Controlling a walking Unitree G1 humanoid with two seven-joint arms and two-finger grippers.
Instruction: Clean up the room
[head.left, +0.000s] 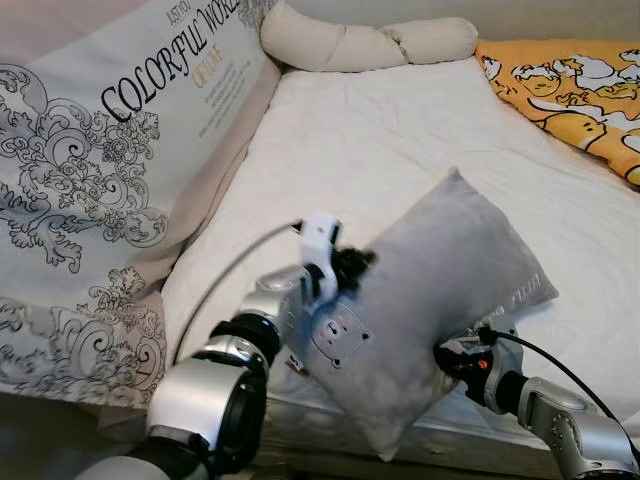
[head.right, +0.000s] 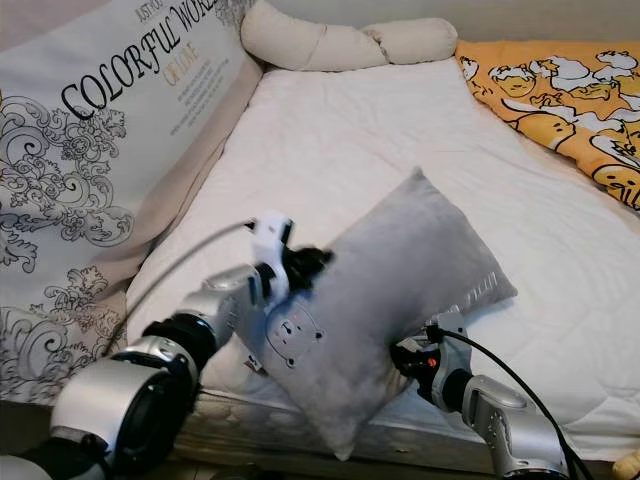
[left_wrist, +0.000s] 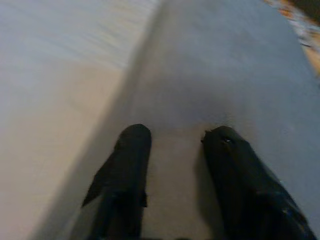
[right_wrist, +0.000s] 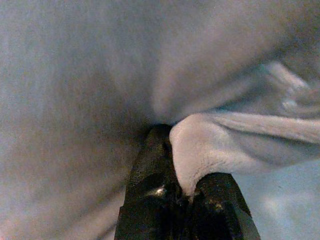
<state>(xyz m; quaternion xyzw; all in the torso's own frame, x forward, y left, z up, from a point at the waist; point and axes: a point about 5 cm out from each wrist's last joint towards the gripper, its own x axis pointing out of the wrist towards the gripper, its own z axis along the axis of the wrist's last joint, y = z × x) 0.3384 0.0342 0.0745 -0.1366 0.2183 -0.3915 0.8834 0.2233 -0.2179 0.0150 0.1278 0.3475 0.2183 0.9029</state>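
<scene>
Right, your right gripper (right_wrist: 187, 192) is clamped on a fold of the grey pillow (head.left: 430, 310), the fabric pinched tight between its fingers. Your left gripper (left_wrist: 175, 150) presses against the pillow's other side, its fingers (left_wrist: 127, 165) spread apart and flat on the cloth. The pillow sits tilted between your two grippers, at the near edge of the white mattress (head.left: 400, 140). Beyond your grippers the mattress runs up to a cream bolster (head.left: 350, 40). Past your right gripper lies an orange patterned blanket (head.left: 570, 90); beside your left one stands a printed fabric panel (head.left: 90, 160).
</scene>
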